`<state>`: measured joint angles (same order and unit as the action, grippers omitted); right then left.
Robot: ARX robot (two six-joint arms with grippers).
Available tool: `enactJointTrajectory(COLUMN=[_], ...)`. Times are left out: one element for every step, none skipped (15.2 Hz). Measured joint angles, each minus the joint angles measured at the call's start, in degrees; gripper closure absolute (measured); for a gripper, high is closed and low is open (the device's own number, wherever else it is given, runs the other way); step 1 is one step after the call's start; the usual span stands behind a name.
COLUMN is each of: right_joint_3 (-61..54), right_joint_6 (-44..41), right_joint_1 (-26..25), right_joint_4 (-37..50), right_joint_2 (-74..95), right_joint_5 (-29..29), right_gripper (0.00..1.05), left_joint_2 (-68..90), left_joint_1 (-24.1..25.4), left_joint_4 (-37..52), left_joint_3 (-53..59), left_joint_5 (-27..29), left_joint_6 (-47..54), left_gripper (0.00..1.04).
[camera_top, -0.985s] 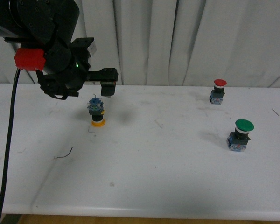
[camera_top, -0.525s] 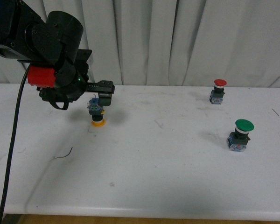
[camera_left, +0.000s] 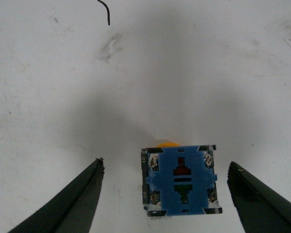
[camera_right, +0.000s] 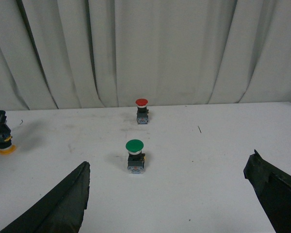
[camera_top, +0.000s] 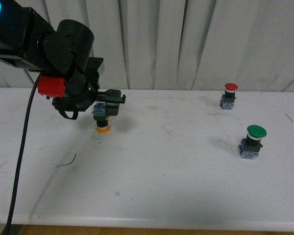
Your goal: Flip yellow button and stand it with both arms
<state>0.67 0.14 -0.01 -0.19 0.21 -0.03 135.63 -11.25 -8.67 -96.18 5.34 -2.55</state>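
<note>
Yellow button (camera_top: pixel 102 119) sits cap-down on the matte white desk (camera_top: pixel 161 171), square blue block up, well apart from the round-capped green button (camera_top: pixel 254 142). left arm (camera_top: pixel 63 58) jaws gape wide, straddling it, no contact. right arm (camera_right: pixel 276 194) jaws spread wide, empty.

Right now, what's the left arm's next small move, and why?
Probably close the left gripper on the yellow button: the jaws stand open either side of its blue block, not touching, and it sits cap-down on the table.
</note>
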Motion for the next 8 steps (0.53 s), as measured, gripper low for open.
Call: enactJointTrajectory(right_joint_3=[0.0, 0.0, 0.0, 0.0, 0.0, 0.0, 0.0, 0.0], right_joint_6=[-0.02, 0.0, 0.0, 0.0, -0.02, 0.0, -0.02, 0.0], right_joint_1=[0.0, 0.0, 0.0, 0.0, 0.0, 0.0, 0.0, 0.0], right_joint_4=[0.0, 0.0, 0.0, 0.0, 0.0, -0.02, 0.0, 0.0], right_joint_2=[0.0, 0.0, 0.0, 0.0, 0.0, 0.0, 0.0, 0.0], right_joint_5=[0.0, 0.0, 0.02, 0.0, 0.02, 0.0, 0.0, 0.0], right_gripper=[0.07, 0.07, 0.07, 0.07, 0.07, 0.07, 0.07, 0.07], left_joint_2=[0.0, 0.0, 0.0, 0.0, 0.0, 0.0, -0.02, -0.24], left_joint_1=[-0.11, -0.24, -0.35, -0.44, -0.55, -0.68, -0.68, -0.79], left_joint_4=[0.81, 0.85, 0.63, 0.63, 0.22, 0.15, 0.26, 0.63], left_joint_3=[-0.24, -0.37, -0.48, -0.68, -1.16, -1.16, -1.16, -1.07], left_joint_5=[0.02, 0.0, -0.11, -0.2, -0.44, -0.46, -1.11, -1.57], left_joint_6=[0.02, 0.02, 0.02, 0.0, -0.02, -0.07, -0.31, -0.7], left_gripper=[0.4, 0.51, 0.62, 0.71, 0.74, 0.74, 0.74, 0.74])
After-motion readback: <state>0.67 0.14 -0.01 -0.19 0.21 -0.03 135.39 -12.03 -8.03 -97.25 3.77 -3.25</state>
